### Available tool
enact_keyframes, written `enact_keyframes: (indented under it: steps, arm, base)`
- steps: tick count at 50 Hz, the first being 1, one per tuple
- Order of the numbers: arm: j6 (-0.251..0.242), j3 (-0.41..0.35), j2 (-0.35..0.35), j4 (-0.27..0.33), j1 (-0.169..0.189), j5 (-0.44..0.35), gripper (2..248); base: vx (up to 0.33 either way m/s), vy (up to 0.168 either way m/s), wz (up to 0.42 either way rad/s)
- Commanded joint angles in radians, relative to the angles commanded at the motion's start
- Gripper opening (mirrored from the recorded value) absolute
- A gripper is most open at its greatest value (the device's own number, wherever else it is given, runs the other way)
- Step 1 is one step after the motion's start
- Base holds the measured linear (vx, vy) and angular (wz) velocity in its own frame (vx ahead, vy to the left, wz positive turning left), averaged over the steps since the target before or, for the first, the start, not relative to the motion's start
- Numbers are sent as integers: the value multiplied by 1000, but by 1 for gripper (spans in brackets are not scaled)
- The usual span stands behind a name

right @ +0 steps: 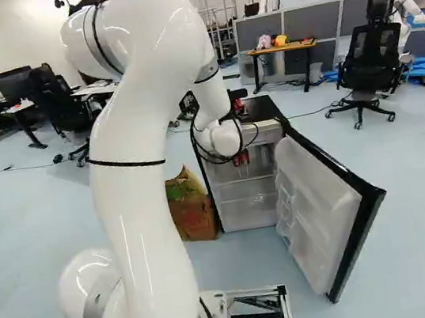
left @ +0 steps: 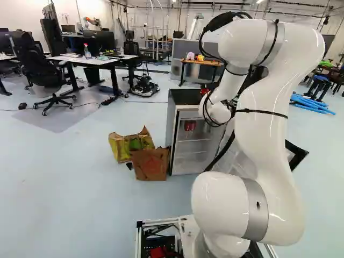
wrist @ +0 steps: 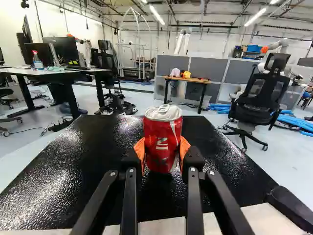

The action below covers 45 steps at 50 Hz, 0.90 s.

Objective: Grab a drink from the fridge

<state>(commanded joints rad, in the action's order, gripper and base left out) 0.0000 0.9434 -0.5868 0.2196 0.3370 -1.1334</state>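
Observation:
The gripper (right: 234, 113) is partly hidden behind the wrist in the right base view, over the front of the fridge top. In the wrist view the gripper (wrist: 163, 154) is shut on a red can (wrist: 163, 142), an orange pad on each side. The can is upright at the black fridge top (wrist: 88, 171); whether it touches that surface I cannot tell. Below, the small fridge (left: 173, 134) has its door (right: 315, 200) standing open. Red drinks (left: 190, 125) show on its upper shelf in the left base view.
A cardboard box (left: 150, 164) and a yellow-green bag (left: 122, 146) stand on the floor beside the fridge. The open door juts toward the base on the other side. Farther back are a wooden table (right: 282, 48), an office chair (right: 369, 55) and another robot (right: 407, 14).

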Motion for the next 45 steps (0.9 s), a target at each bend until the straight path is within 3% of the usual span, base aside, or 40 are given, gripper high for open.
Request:
enact_keyframes:
  steps: [22, 42, 43, 45]
  arm:
    - [0, 21, -16, -75, -19, 60, 92]
    - [0, 21, -16, -75, -19, 60, 92]
    - [0, 21, -16, -75, -19, 60, 115]
    - [0, 21, -16, -75, -19, 60, 115]
  base:
    - [0, 0, 0]
    - [0, 0, 0]
    - [0, 0, 0]
    - [0, 0, 0]
